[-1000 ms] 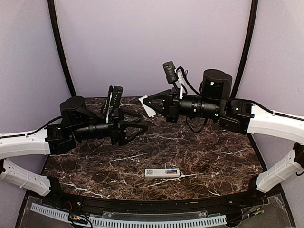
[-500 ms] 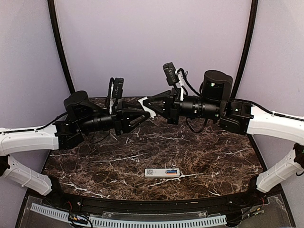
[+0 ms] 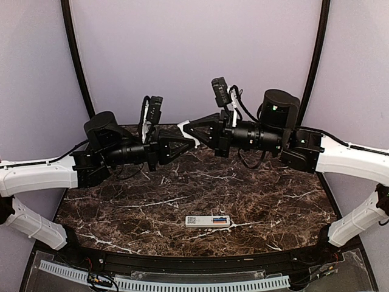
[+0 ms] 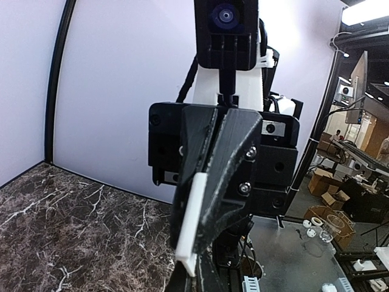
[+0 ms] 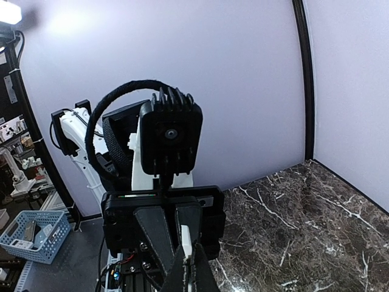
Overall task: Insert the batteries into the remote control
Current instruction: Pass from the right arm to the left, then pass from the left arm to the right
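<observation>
The remote control [image 3: 208,221] lies flat on the marble table near the front, back up, with a code sticker at its left end. The batteries [image 3: 220,219] show as orange and blue streaks at its right end. High above the table's rear, both grippers meet tip to tip. My right gripper [image 3: 185,129] is shut on a small flat white cover [image 3: 190,135]. My left gripper [image 3: 186,142] is shut on that cover's other end. In the left wrist view the cover [image 4: 189,225] runs down into my left gripper [image 4: 196,281]. In the right wrist view my right gripper [image 5: 192,277] pinches the cover [image 5: 186,239].
The dark marble table [image 3: 273,201] is ringed by a purple backdrop and two black curved posts [image 3: 78,67]. A white slotted cable tray [image 3: 164,283] runs along the near edge. Both arms stretch across the table's rear half.
My left gripper moved right and up to the cover held by the right gripper and went from wide open to shut. The right arm rose only slightly. The remote control stayed put.
</observation>
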Robot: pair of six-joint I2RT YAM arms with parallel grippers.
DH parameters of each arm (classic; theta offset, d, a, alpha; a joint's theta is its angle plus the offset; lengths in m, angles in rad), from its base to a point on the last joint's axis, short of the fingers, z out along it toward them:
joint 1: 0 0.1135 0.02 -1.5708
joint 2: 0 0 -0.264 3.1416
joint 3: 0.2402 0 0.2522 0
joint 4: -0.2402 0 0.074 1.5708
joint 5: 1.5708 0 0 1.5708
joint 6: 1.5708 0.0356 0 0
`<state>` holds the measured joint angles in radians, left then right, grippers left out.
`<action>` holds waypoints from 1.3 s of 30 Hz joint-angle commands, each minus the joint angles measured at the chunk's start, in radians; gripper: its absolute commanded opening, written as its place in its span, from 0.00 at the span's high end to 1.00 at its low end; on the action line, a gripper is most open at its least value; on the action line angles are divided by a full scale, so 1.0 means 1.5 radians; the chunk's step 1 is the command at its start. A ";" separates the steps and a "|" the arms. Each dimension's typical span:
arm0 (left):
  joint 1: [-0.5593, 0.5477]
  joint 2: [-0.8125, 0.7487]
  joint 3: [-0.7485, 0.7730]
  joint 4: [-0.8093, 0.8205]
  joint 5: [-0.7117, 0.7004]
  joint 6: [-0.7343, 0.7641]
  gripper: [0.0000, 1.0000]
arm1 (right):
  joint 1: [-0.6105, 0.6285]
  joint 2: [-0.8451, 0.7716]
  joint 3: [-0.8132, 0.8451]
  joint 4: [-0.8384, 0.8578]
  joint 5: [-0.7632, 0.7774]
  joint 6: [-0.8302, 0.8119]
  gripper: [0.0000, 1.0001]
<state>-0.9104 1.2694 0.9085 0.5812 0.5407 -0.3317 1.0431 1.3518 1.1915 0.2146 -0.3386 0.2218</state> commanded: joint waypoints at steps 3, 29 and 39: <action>0.002 0.002 0.025 -0.003 0.010 0.012 1.00 | -0.005 -0.008 -0.008 0.029 -0.005 0.006 1.00; -0.070 0.029 -0.009 0.199 -0.738 0.817 1.00 | -0.062 -0.007 0.135 -0.289 0.130 0.392 0.42; -0.108 0.252 0.022 0.687 -0.802 1.309 1.00 | -0.072 0.035 0.179 -0.242 0.067 0.408 0.38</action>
<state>-1.0592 1.5875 0.9195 1.1675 -0.5983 1.2793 0.9440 1.3911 1.4384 -0.1947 -0.1879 0.7986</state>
